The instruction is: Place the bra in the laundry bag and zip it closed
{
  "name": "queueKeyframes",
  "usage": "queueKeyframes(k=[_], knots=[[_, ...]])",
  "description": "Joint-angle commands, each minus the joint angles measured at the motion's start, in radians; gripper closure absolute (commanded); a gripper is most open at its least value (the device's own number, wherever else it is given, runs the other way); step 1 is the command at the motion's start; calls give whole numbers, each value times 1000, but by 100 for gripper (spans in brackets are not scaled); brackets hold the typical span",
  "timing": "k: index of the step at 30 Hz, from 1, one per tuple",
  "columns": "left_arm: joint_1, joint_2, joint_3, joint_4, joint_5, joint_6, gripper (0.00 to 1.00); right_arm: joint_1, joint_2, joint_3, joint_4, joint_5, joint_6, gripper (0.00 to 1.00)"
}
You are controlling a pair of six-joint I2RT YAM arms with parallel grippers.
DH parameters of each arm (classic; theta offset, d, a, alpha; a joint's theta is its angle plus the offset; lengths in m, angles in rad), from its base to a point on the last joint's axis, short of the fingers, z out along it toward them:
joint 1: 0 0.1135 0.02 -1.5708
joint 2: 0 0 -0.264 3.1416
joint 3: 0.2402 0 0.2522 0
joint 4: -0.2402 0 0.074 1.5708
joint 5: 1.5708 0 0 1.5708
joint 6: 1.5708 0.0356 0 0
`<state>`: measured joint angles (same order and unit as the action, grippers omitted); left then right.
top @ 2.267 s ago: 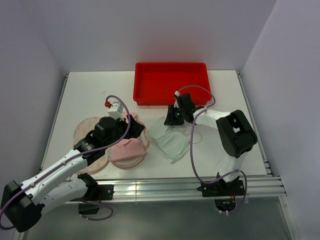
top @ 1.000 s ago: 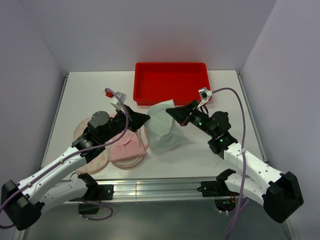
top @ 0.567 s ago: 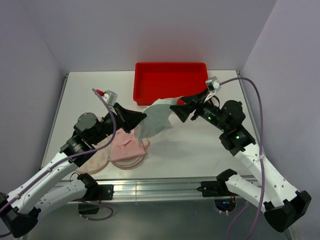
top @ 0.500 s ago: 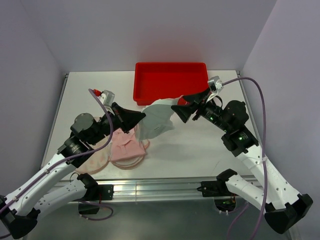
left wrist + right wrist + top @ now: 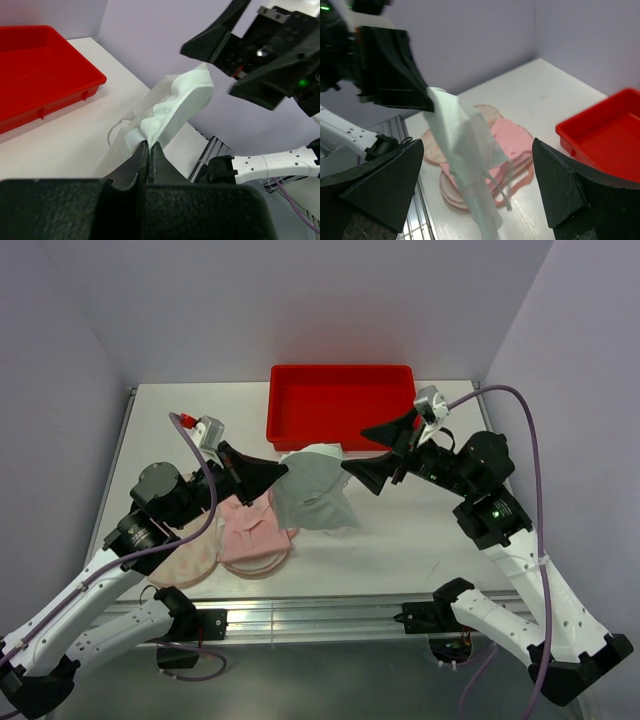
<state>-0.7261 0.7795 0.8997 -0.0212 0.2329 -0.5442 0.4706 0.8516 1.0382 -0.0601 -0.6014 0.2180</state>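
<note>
1. The left arm (image 5: 95,580) and the right arm (image 5: 515,565) have smooth white links and round black joint housings.
2. The left gripper (image 5: 283,472) and the right gripper (image 5: 353,450) are matte black, with broad wedge-shaped fingers.
3. A thin mauve cable (image 5: 530,455) follows each arm.
4. Each wrist carries a small light grey camera box (image 5: 430,400); the plug (image 5: 183,420) on the left one is red.
5. A green light (image 5: 492,504) shines on a black joint of the right arm.
6. The bases (image 5: 448,602) are black.

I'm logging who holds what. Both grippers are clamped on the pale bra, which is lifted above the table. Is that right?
Not quite. Only the left gripper is clamped on the pale bra, which is lifted above the table. The right gripper is open, with its fingers spread wide and apart from the fabric. The right wrist view shows this most plainly.
</note>
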Motion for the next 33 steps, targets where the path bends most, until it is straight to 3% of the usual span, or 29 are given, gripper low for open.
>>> queueKeyframes(k=[1,8,14,17,19,20,21,22,23,24,25,26,29,33], knots=[[-3,-5,67,-13,-3,-11,100,-6,-54,-7,136,-119,27,3],[-3,-3,57,10,20,-10,100,51,116,60,183,-274,98,3],[-3,-3,54,41,26,-19,100,146,190,82,98,-179,14,8],[-3,-3,57,37,26,-19,100,149,190,54,132,-176,30,21],[-3,-6,57,32,16,-16,100,151,196,48,149,-179,46,39],[-3,-8,56,29,13,-14,100,154,199,46,155,-179,52,51],[-3,-9,54,26,6,-11,100,155,205,46,161,-179,69,72],[-3,-13,54,24,-1,-10,100,157,210,48,181,-181,79,79],[-3,-16,57,23,-9,3,94,157,224,49,189,-184,92,91],[-3,-22,62,-11,-21,12,82,157,231,52,198,-189,116,94],[-3,-34,70,-57,-64,26,68,158,240,62,216,-190,127,96],[-3,-40,103,-92,-99,41,41,158,251,66,226,-186,136,98],[-3,-72,186,-222,-227,93,12,174,299,88,264,-155,164,100],[-3,-137,235,-302,-378,144,6,209,404,131,348,-149,216,100]])
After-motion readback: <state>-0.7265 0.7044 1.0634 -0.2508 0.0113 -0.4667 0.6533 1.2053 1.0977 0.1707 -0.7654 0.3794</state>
